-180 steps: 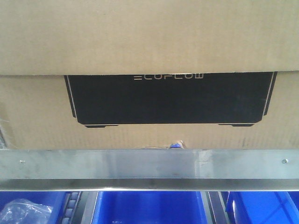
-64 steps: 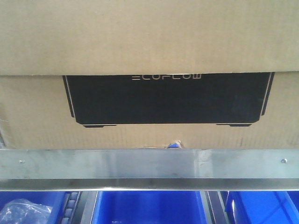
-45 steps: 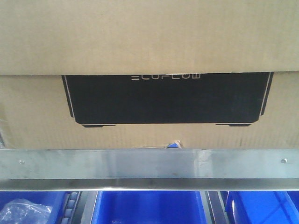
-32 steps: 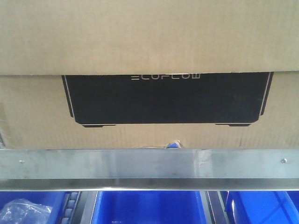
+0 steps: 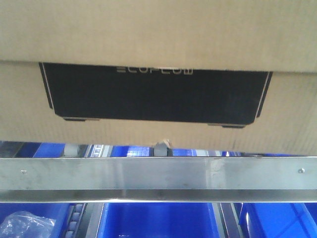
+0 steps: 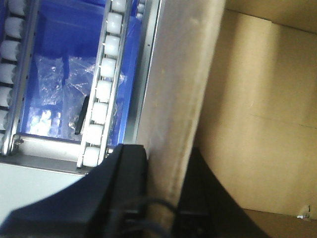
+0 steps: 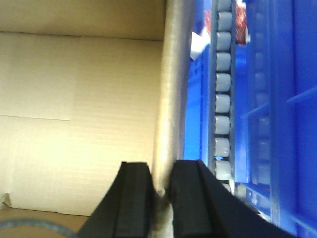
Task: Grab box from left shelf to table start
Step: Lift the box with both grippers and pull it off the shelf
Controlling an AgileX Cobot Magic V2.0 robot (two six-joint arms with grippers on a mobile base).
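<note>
The box (image 5: 158, 34) is a brown cardboard carton with a black "ECOFLOW" panel. In the front view it hangs lifted above the left shelf's steel front rail (image 5: 158, 173), with a gap under its bottom edge. My left gripper (image 6: 166, 163) is shut on the box's left side wall (image 6: 183, 74), one finger outside, one inside. My right gripper (image 7: 161, 171) is shut on the box's right side wall (image 7: 171, 89) the same way. The box's empty inside (image 7: 74, 109) shows in both wrist views. The table is out of view.
Blue plastic bins (image 5: 158, 220) sit under the rail and behind the box. White roller tracks (image 6: 101, 89) run beside the box on the left and also on the right (image 7: 223, 94). A clear plastic bag (image 5: 25, 223) lies in the left bin.
The box has risen off the shelf and shifted a little left in the front view. A gap now shows blue bins and rollers between its bottom edge and the rail.
</note>
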